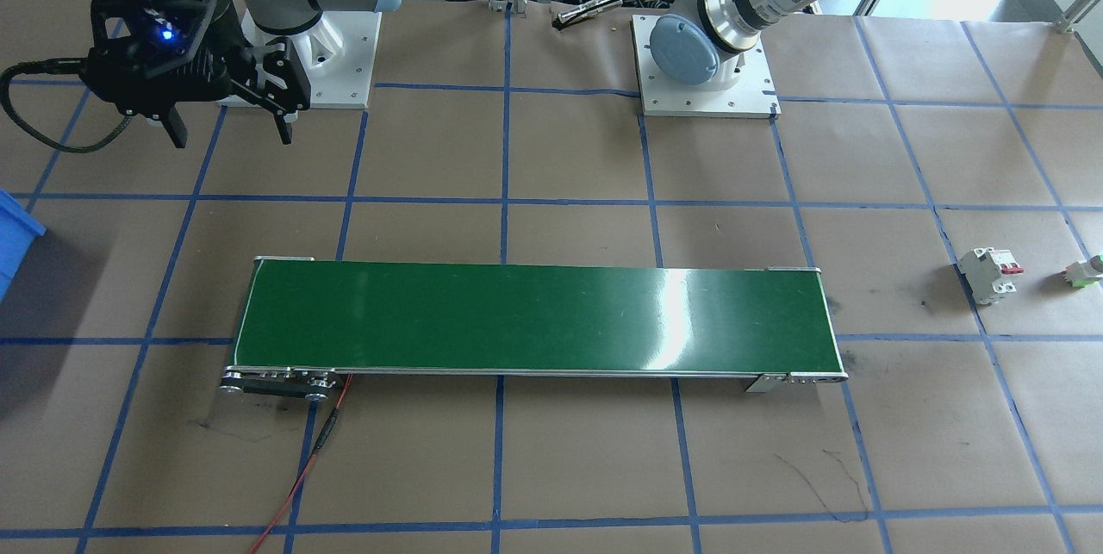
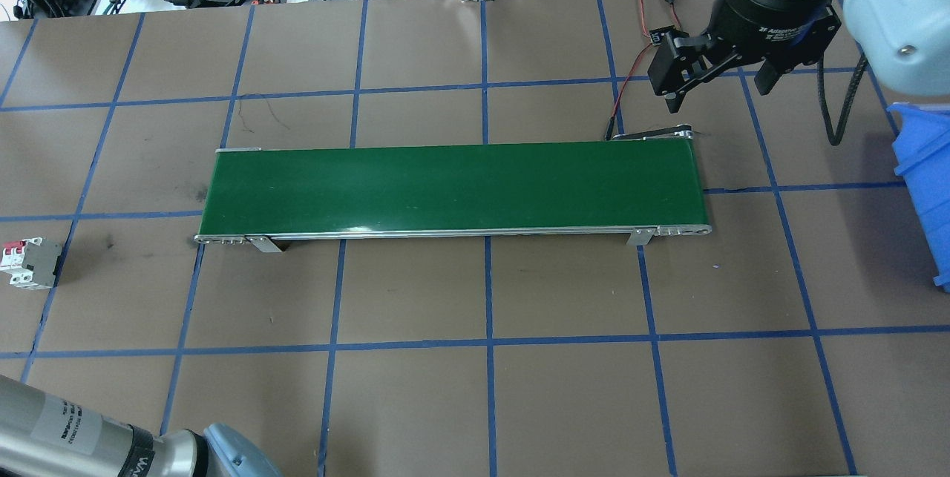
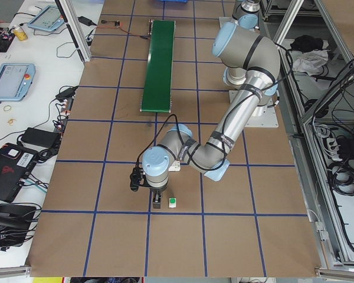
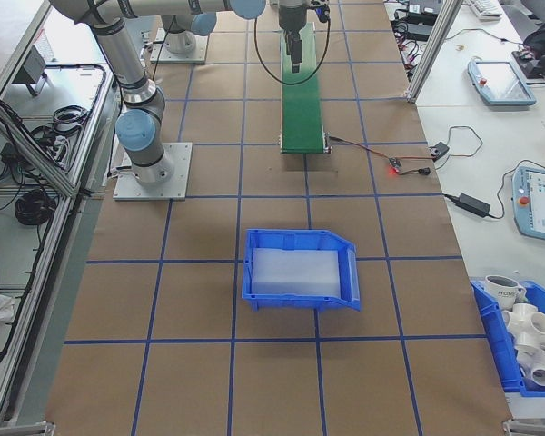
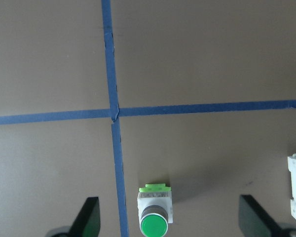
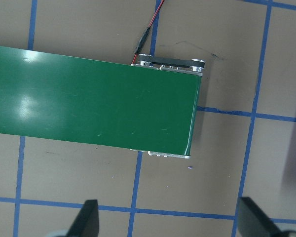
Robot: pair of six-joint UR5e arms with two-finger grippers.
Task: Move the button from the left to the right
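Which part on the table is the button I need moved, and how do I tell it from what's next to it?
Start at the green conveyor belt and go past its end on the robot's left. Two small parts sit there on the brown paper: the circuit breaker and, farther out, the button, between the open left gripper fingers. Only the button has a round green cap; the breaker has red levers.

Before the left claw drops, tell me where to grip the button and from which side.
Grip the button by its white boxy base, coming straight down. The left claw hangs open above, fingers flanking it; flat sides likely suit them better than the round green cap.
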